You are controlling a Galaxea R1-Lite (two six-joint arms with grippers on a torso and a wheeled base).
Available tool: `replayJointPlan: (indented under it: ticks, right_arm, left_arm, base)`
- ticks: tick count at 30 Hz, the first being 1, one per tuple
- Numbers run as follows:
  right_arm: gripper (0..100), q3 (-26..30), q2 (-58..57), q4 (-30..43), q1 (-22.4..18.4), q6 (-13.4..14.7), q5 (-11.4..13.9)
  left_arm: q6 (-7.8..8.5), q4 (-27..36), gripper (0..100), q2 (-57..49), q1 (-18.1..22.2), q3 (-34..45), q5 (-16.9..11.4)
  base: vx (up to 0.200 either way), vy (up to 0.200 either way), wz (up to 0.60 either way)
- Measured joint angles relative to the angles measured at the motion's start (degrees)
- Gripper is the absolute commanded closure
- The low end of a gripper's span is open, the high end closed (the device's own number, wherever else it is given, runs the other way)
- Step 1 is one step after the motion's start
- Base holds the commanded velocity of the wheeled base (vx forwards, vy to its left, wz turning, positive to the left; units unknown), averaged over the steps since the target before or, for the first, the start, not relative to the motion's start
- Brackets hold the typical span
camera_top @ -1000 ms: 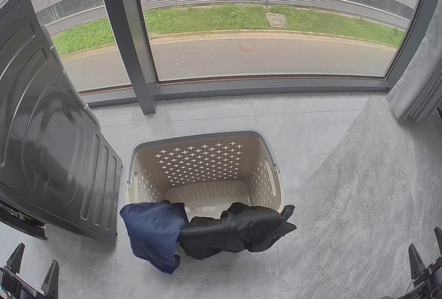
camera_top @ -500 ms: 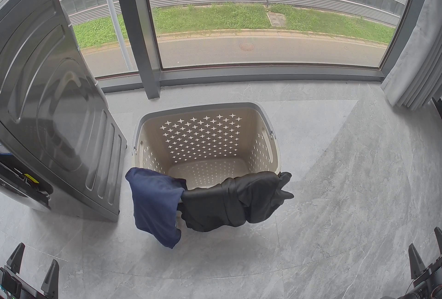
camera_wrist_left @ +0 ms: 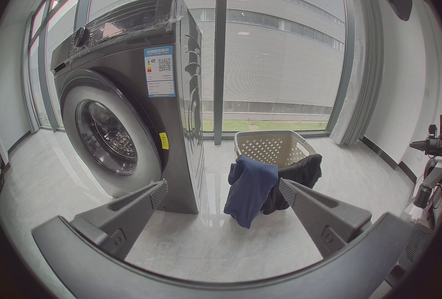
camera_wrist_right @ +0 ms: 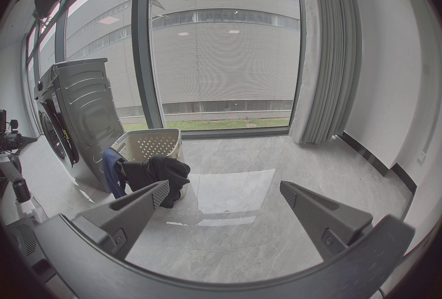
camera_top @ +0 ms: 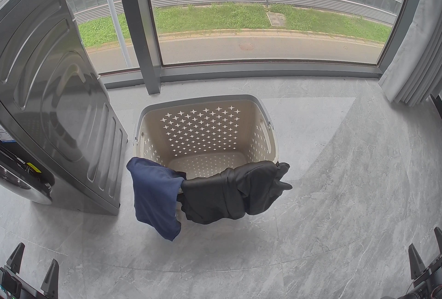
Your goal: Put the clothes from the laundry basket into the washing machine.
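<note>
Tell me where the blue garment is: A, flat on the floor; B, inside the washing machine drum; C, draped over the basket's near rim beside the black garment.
C: the blue garment hangs over the near rim of the laundry basket, next to the black garment.

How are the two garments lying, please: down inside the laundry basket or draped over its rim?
Draped over the rim: the blue garment and the black garment hang over the laundry basket's near edge, mostly outside it.

Dark grey left hand (camera_wrist_left: 222,185) and right hand (camera_wrist_right: 223,187), tapered fingers (camera_wrist_left: 124,217), ribbed pads (camera_wrist_left: 159,193), screws (camera_wrist_left: 120,239) at the bases
</note>
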Motion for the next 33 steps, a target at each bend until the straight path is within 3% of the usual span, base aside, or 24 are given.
replayJointPlan:
  ticks: [33]
  right_arm:
    - [0,0.00,0.00,-0.04,-0.07,0.00,0.02]
  left_arm:
    - [0.00,0.01,0,0.00,-0.05,0.00,0.02]
  base:
    - [0.000,0.200,0.00]
